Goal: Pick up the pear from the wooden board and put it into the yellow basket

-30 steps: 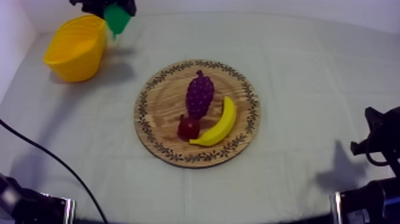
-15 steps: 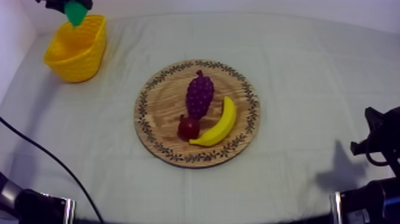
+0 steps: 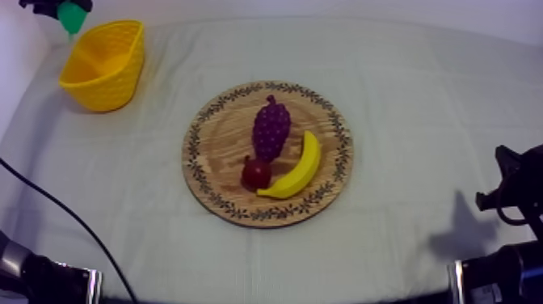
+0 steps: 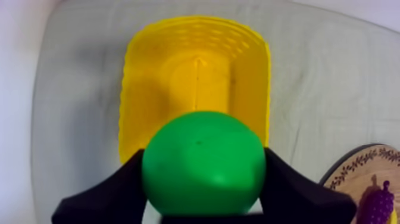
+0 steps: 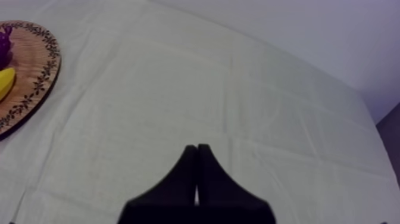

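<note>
Pear [image 4: 202, 156] clamped in left gripper [image 4: 203, 182], near basket [image 4: 134, 107].
Board [image 3: 218, 137] holds grapes [image 3: 271, 128], banana [image 3: 297, 168], small red fruit [image 3: 256, 173]; right gripper [image 5: 197, 156] fingers together.

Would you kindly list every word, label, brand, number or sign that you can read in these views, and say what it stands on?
None: no readable text in any view.
The wooden board has only a leafy pattern round its rim, no letters.
The yellow basket, pear, banana, grapes, small red fruit and cloth bear no markings.
</note>
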{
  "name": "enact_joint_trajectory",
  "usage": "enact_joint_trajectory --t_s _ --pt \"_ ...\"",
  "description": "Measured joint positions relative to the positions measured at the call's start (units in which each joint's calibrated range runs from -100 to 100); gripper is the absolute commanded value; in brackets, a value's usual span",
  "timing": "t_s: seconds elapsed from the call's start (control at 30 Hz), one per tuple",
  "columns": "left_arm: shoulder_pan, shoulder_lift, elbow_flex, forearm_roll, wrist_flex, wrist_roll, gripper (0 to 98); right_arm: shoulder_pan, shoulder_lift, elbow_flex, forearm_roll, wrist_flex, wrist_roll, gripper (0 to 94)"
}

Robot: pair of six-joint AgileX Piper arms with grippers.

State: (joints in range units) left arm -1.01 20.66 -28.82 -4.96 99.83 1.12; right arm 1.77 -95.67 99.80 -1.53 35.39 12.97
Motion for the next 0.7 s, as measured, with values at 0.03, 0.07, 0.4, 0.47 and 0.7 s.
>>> enact_joint_trajectory --t_s 0.03,0.07,0.4,0.47,0.7 --pt "-0.1 0.32 -0.15 0.19 -0.13 0.0 46.7 0.0 0.0 0.0 0.0 0.0 0.0 0.4" --pt "-0.24 0.76 -0.26 0.3 -0.13 0.0 46.8 0.0 0.0 0.0 0.0 0.0 0.0 0.4" --pt "-1.57 6.91 0.9 1.66 -2.8 0.14 47.4 0.0 0.0 0.0 0.0 0.07 0.0 0.4" --pt "-1.67 8.27 1.04 1.73 -3.6 0.16 47.6 0.0 0.0 0.0 0.0 0.07 0.0 0.4" --pt "-1.75 13.27 1.76 1.92 -5.88 0.16 47.9 0.0 0.0 0.0 0.0 0.07 0.0 0.4"
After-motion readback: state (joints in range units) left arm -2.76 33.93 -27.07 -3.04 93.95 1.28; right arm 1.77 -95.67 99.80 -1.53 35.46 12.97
